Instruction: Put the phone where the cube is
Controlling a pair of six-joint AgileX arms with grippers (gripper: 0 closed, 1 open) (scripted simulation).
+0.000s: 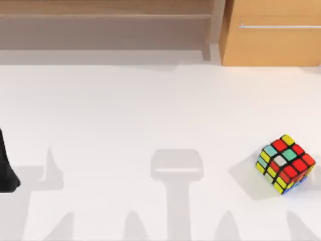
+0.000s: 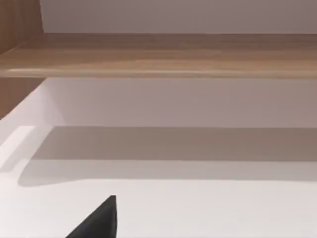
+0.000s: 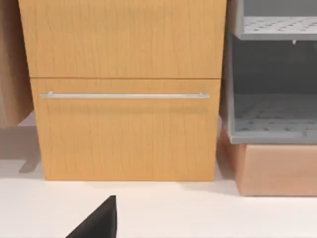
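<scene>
The cube (image 1: 285, 163), a scrambled puzzle cube with red, yellow, teal and white stickers on black, sits tilted on the white table (image 1: 150, 110) near its right side, toward the front. The phone is out of view. A dark part of my left arm (image 1: 6, 165) pokes in at the table's left edge, far from the cube. A black tip of my left gripper (image 2: 96, 220) shows low in the left wrist view, over bare table. A black tip of my right gripper (image 3: 96, 220) shows in the right wrist view, facing the cabinet.
A light wooden cabinet (image 1: 271, 35) with a metal drawer handle (image 3: 124, 95) stands at the back right. A low wooden shelf (image 1: 100, 15) runs along the back left. A grey perforated rack (image 3: 272, 99) on a wooden base stands beside the cabinet.
</scene>
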